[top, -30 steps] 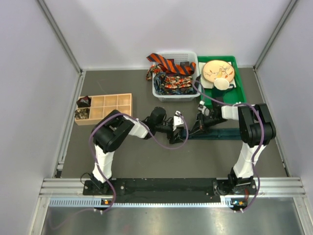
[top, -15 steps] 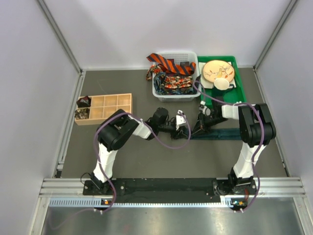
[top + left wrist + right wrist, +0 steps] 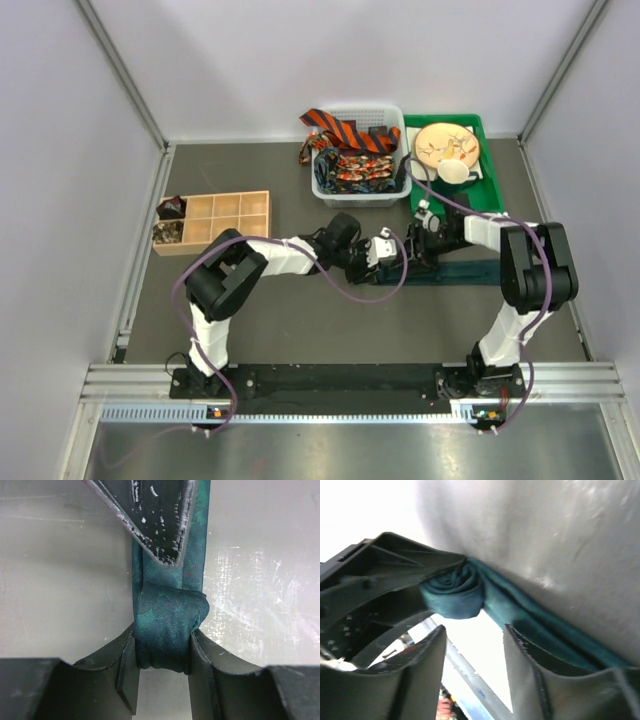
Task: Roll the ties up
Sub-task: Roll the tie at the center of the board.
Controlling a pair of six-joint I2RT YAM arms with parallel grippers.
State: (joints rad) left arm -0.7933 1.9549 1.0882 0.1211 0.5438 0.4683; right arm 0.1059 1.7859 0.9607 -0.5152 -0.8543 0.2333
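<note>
The left hand [image 3: 162,655] holds the rolled end of the dark teal tie [image 3: 170,622] tightly between its two fingers. The flat rest of the tie runs away from this hand along the table [image 3: 60,570]. The right hand [image 3: 475,647] has its fingers apart with nothing between them, and the roll is just ahead of its fingertips.

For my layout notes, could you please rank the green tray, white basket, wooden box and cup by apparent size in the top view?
Largest: the green tray and the white basket, too alike to rank.
Next: the wooden box.
Smallest: the cup.
</note>
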